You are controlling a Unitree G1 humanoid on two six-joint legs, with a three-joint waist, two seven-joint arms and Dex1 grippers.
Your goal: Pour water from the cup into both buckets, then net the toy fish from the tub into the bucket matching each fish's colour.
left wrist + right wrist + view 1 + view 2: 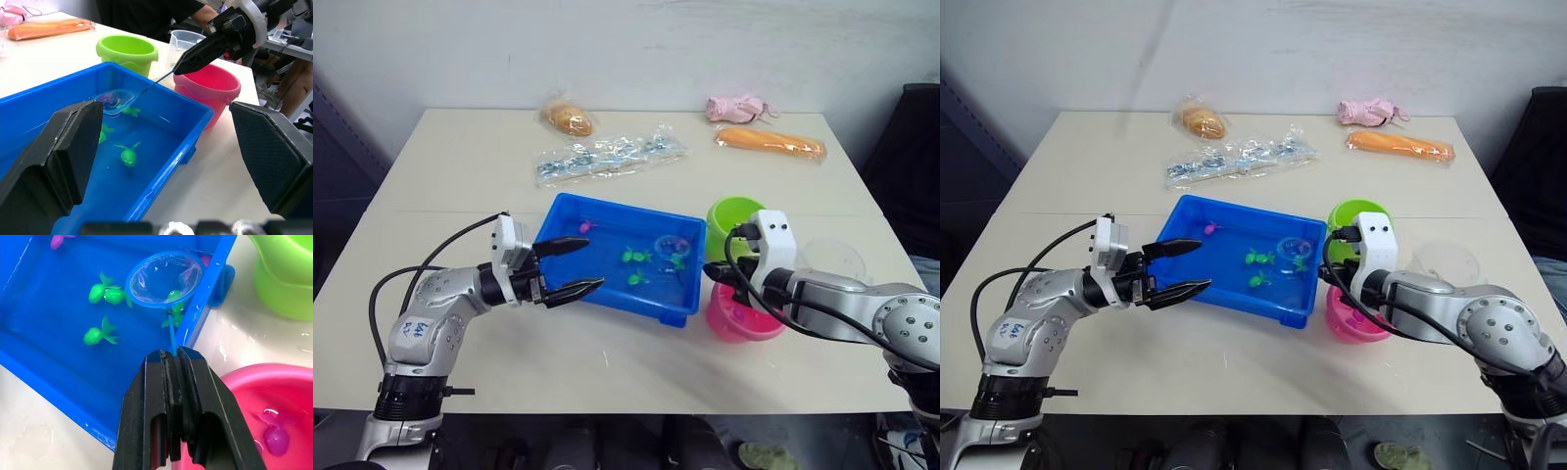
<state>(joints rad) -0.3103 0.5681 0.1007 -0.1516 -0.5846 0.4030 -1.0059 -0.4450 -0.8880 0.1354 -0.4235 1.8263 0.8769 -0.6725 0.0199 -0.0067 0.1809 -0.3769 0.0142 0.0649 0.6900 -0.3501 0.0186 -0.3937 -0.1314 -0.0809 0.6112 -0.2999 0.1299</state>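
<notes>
A: Tub (570, 217) as the landmark. What's nearest?

B: Left gripper (576, 267) at the tub's near-left corner, forearm level, black fingers spread wide with nothing between them. On the tub's right, the right gripper (172, 363) hangs over the pink bucket (732, 321), clenched on the net (164, 279) by its thin handle.

A: And the net's hoop?

B: Out ahead of the right gripper, dipped in the tub's water near its right wall, a green fish (174, 295) at its rim. Three more green fish (107, 293) lie just beside it; one pink fish (584, 226) sits at the tub's far-left end.

A: Buckets, cup?

B: Pink bucket touches the tub's right wall, a pink fish (276, 439) inside. Green bucket (736, 217) just behind it, clear cup (834, 259) further right. Beyond the tub lie bagged items: a clear packet (607, 157), bread (568, 118), an orange piece (771, 143), something pink (734, 108).
</notes>
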